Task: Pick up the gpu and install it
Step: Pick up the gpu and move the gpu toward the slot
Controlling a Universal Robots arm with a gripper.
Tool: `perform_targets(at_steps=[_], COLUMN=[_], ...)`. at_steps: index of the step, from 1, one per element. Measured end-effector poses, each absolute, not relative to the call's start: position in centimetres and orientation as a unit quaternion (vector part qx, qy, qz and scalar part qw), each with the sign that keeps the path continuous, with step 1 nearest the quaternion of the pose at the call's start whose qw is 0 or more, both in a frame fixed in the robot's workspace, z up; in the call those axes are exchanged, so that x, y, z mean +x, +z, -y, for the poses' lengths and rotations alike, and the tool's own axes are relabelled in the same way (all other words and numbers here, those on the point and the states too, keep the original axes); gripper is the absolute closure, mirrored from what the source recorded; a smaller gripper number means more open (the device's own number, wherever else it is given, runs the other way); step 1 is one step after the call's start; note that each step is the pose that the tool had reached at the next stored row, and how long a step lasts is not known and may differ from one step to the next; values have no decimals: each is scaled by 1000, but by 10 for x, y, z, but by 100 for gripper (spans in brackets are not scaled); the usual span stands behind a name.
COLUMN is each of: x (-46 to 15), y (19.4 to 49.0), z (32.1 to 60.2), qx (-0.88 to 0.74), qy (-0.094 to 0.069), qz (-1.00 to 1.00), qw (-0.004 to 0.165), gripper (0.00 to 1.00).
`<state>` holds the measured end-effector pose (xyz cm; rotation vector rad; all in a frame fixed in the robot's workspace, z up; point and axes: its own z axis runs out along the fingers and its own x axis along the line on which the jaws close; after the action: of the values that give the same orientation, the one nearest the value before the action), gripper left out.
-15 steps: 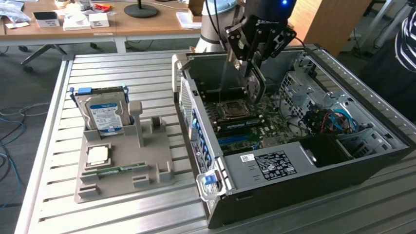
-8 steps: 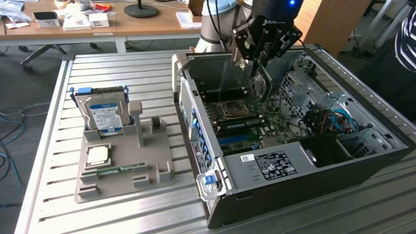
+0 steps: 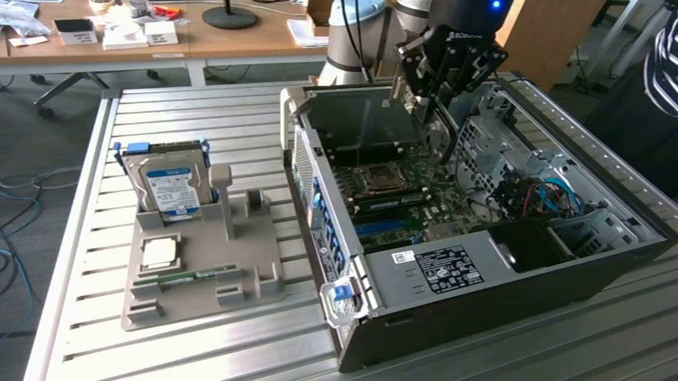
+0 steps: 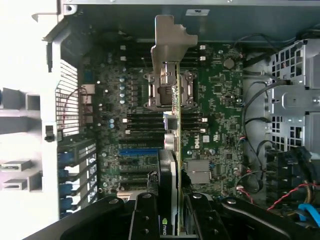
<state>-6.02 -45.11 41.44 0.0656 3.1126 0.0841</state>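
Note:
The gpu (image 4: 176, 150) is a thin dark green card seen edge-on, with its pale metal bracket (image 4: 169, 42) at the far end. My gripper (image 4: 176, 215) is shut on the card, one black finger on each side. In the exterior view the gripper (image 3: 440, 83) hangs over the open computer case (image 3: 456, 270), and the gpu (image 3: 443, 135) points down from it toward the motherboard (image 3: 414, 190). The card hangs above the board (image 4: 220, 100), over the processor socket and the row of slots, among them a blue slot (image 4: 137, 151). I cannot tell if it touches the board.
Left of the case, a grey holder (image 3: 202, 270) carries a silver hard drive (image 3: 170, 186), a processor chip (image 3: 159, 252) and a RAM stick (image 3: 196, 275). Cables and a drive cage (image 3: 541, 194) fill the case's right side. A person stands at the exterior view's right edge (image 3: 659, 79).

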Motion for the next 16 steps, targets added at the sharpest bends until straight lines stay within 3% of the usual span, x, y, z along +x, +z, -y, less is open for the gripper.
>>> perform_targets(at_steps=[16], x=[-21], y=[414], z=[449], qx=[21], qy=[27], qz=[-999], qw=[14], gripper=[73])
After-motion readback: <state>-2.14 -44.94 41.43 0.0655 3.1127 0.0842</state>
